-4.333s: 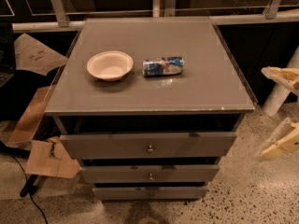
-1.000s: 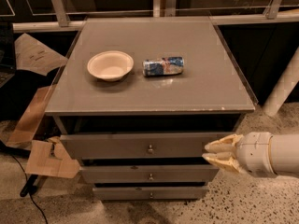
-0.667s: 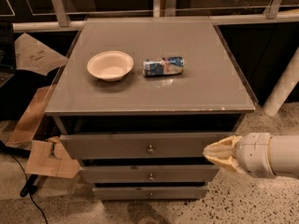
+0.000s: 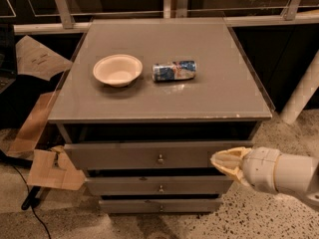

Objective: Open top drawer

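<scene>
While the gripper (image 4: 223, 162) is held narrow-fingered and empty, the knob (image 4: 160, 159) of the top drawer (image 4: 114, 156) is found level, leftward.

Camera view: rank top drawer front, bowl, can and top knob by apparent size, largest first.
1. top drawer front
2. bowl
3. can
4. knob
The claw is low right, overlapping the drawer front's right end. It is nearer the camera, so it is unranked.
</scene>
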### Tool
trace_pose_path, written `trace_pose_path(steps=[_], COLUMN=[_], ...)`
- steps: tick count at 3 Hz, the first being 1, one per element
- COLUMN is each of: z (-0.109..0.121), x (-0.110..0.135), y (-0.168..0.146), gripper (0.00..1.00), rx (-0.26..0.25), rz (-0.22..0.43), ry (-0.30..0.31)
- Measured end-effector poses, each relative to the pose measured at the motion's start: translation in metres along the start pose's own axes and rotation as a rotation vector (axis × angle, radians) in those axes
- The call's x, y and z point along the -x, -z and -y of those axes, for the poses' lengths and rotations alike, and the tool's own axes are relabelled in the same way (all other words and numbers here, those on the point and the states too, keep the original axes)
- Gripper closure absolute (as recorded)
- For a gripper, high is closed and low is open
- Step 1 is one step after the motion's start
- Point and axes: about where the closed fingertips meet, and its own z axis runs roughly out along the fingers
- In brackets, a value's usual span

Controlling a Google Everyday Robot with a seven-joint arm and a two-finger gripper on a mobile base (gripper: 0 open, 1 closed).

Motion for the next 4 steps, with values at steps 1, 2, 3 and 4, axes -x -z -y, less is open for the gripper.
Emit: trace_pose_path(steps=[1,2,3,4], z=[0.022,0.054,0.089,0.117], x=[-0.010,-0.025,-0.037,-0.041], y=[-0.026,-0.045,-0.057,-0.067], gripper=[1.00,1.00,1.00,1.00], rx=[-0.121,-0.247,-0.351,-0.394], rz=[0.044,0.043,0.029,0.026], ry=[-0.015,-0.038,-0.056,-0.074])
